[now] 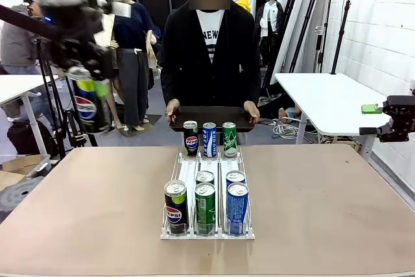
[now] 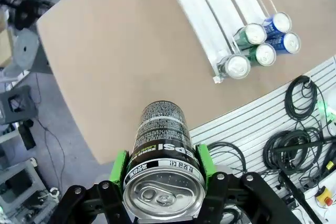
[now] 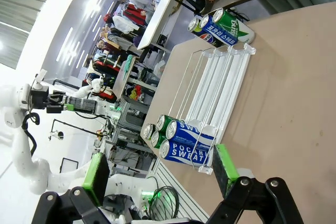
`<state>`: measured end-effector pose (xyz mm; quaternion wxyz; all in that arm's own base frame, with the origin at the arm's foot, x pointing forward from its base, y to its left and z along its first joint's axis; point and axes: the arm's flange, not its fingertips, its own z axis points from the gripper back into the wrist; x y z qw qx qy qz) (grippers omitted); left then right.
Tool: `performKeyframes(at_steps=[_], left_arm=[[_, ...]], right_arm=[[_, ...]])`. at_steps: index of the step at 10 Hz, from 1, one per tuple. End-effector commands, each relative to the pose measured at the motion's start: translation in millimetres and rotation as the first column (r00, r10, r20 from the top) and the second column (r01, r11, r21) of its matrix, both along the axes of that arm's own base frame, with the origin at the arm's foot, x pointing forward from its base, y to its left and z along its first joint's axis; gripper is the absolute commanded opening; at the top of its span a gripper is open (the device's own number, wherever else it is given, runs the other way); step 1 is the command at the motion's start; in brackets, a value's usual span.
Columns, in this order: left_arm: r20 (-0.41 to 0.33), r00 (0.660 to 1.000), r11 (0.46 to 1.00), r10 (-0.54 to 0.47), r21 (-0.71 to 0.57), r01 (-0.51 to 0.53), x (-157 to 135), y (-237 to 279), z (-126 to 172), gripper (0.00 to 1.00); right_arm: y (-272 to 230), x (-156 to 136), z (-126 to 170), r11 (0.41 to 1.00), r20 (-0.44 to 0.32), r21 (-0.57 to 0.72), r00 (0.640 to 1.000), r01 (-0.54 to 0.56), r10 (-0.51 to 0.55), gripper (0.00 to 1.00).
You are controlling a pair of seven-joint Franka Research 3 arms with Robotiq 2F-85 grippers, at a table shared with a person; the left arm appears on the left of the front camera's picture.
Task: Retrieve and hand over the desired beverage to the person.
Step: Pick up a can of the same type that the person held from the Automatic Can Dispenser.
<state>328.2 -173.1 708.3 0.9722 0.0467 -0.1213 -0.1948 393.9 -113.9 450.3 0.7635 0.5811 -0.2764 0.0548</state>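
While the right pincer [image 3: 160, 167] gapes wide, the left pincer [image 2: 163, 166] clamps a Pepsi can [image 2: 160, 127] upright, top up.

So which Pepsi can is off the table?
The Pepsi can clamped in the left gripper; the near Pepsi and the far Pepsi stand at the ends of the rack.

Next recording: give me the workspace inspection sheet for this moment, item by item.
Surface: tan table carrying one clear rack.
Job's things: five cans at the rack's near end, three more cans at its far end; person holds a black tray at the far edge.
Clutter: nothing seen.
Grippers: left claw shut on a Pepsi can, raised at the table's left; right claw open, empty.
Cables: black coils on a slatted panel beside the table.
Surroundings: white side table, black stands.
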Motion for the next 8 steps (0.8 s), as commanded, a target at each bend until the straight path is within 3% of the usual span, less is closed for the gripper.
performKeyframes(at_steps=[1, 4, 8], left_arm=[[-0.005, 0.996, 0.996, 0.092, 0.007, -0.092, 15.6, 39.7, -13.3, 0.00], [0.090, 0.962, 0.961, 0.259, 0.074, -0.266, 21.5, 75.4, -10.1, 0.00], [0.107, 0.952, 0.957, 0.288, 0.008, -0.290, 21.3, 76.5, -5.6, 0.00]], right_arm=[[0.8, -0.5, 0.0, 1.000, 0.001, -0.003, 1.000, 0.004, -0.004, 1.00], [0.8, -0.5, 0.0, 1.000, 0.001, -0.003, 1.000, 0.004, -0.004, 1.00], [0.8, -0.5, 0.0, 1.000, 0.001, -0.003, 1.000, 0.004, -0.004, 1.00]])
